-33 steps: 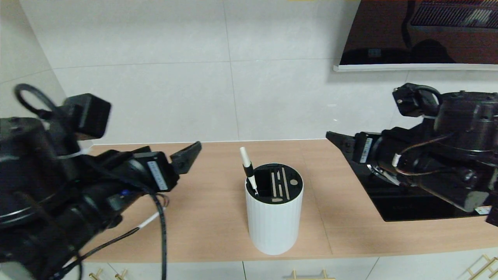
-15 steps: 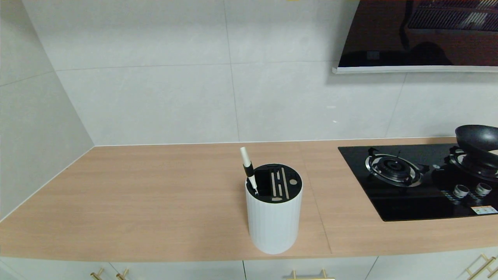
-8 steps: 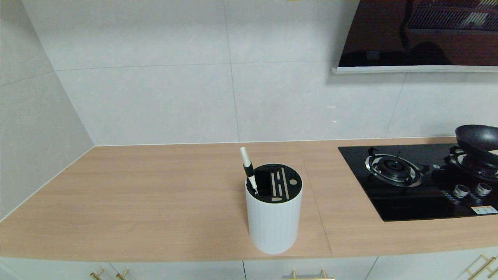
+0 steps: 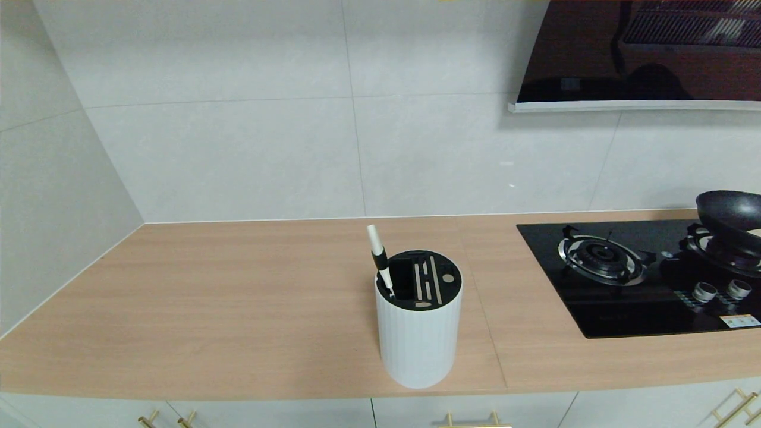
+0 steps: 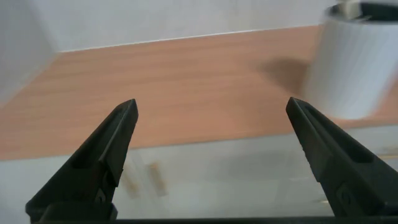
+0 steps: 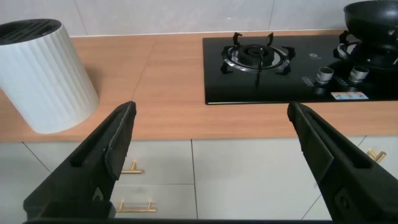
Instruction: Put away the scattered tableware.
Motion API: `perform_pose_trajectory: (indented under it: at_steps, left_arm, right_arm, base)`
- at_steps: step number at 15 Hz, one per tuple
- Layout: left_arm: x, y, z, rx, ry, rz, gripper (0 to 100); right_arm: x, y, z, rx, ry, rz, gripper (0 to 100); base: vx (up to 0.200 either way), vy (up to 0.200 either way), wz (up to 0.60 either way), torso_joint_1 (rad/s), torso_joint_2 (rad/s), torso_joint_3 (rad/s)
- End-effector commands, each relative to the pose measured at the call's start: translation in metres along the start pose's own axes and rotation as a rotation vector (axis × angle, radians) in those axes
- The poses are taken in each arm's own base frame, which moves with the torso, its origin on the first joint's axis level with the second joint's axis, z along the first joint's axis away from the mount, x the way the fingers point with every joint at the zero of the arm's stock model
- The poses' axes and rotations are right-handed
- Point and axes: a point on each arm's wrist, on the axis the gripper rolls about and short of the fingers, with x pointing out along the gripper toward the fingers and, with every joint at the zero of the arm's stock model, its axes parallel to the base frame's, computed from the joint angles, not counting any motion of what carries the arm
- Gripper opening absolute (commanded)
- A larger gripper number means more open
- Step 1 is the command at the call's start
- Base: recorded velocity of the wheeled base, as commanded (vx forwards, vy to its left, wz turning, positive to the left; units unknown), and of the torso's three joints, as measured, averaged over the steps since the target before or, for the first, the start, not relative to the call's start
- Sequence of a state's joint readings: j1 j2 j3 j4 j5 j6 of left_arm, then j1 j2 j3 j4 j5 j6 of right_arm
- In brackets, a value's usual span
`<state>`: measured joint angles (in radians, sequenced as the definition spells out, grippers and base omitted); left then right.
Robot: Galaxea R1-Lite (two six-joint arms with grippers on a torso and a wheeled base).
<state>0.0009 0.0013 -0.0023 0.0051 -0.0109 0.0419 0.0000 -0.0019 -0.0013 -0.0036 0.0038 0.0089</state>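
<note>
Left gripper point(image 5: 210, 107), right gripper point(image 6: 211, 109) spread wide; both pulled back off counter point(image 4: 238, 309); holder point(image 4: 419, 339) unmoved.

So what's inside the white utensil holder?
One utensil handle, white with a black band, pokes from a slot of the white utensil holder. Its working end is hidden inside.

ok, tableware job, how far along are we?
Done: one black-and-white-handled utensil stands in the white holder. In hand: nothing; left gripper and right gripper are both open and empty, in front of the counter. Left: apparently nothing; the counter carries just the holder and the hob with its pan.
</note>
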Motion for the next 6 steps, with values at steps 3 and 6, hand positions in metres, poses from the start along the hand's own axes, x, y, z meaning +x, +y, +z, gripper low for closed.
perform_pose_trajectory:
  at_steps: [3,6]
  left_arm:
    - [0.0003,0.0001,-0.0004,-0.037,0.002,0.001,100]
    - [0.0003,0.0001,-0.0004,-0.037,0.002,0.001,100]
  right_arm:
    - [0.0002,0.0,-0.0007,-0.001,0.007,0.001,100]
    - [0.0002,0.0,-0.0007,0.0,0.007,0.001,100]
  base:
    - [0.0,0.0,0.0,0.0,0.0,0.0]
    - [0.0,0.0,0.0,0.0,0.0,0.0]
